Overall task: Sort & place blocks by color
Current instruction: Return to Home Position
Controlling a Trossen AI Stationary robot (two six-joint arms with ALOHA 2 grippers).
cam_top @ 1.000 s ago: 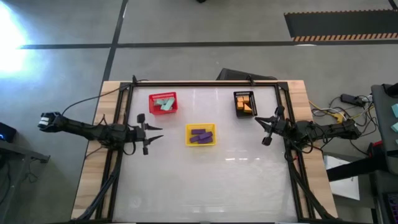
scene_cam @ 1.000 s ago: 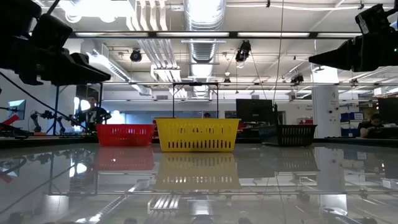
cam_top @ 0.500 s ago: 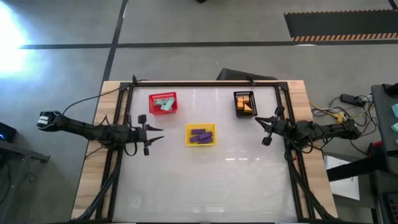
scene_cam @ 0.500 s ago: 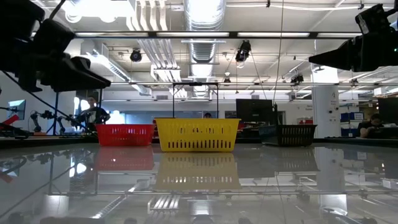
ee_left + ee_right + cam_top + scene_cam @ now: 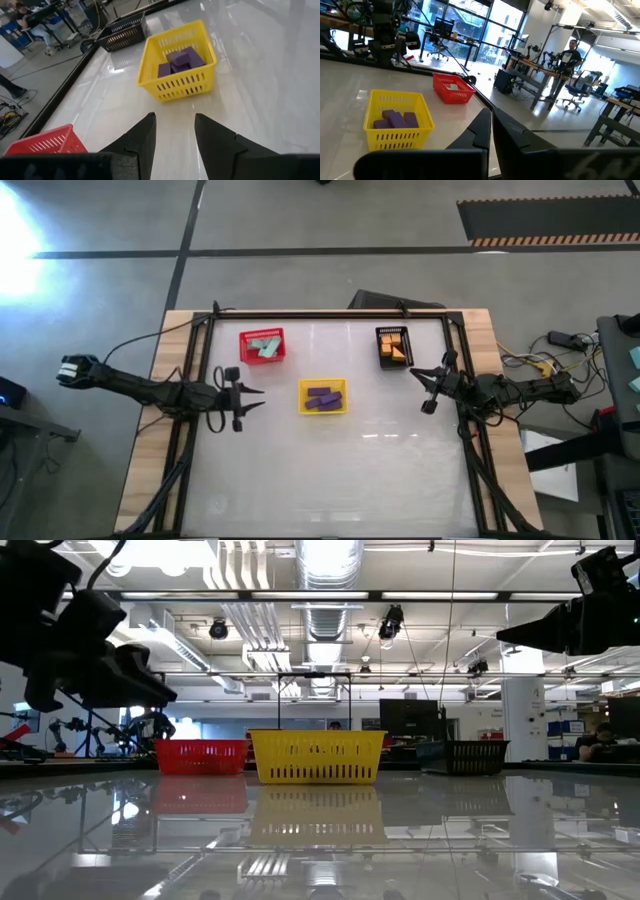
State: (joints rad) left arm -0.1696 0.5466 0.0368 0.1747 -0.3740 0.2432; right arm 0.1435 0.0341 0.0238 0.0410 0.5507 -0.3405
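Note:
Teal-green blocks (image 5: 263,346) lie in the red basket (image 5: 243,337) at the far left. Purple blocks (image 5: 323,396) lie in the yellow basket (image 5: 304,408) at mid-table and also show in the left wrist view (image 5: 182,60). Orange blocks (image 5: 394,347) lie in the black basket (image 5: 381,332) at the far right. My left gripper (image 5: 252,399) hovers open and empty, left of the yellow basket. My right gripper (image 5: 424,390) hovers shut and empty, right of the yellow basket and nearer than the black one.
The three baskets stand in the table's far half. The glossy white tabletop (image 5: 330,470) is bare in its near half. A black frame (image 5: 330,315) runs along the table's edges. People and desks show in the room beyond the table (image 5: 570,55).
My left gripper has sunk a little toward the table, still open. My right arm has kept still.

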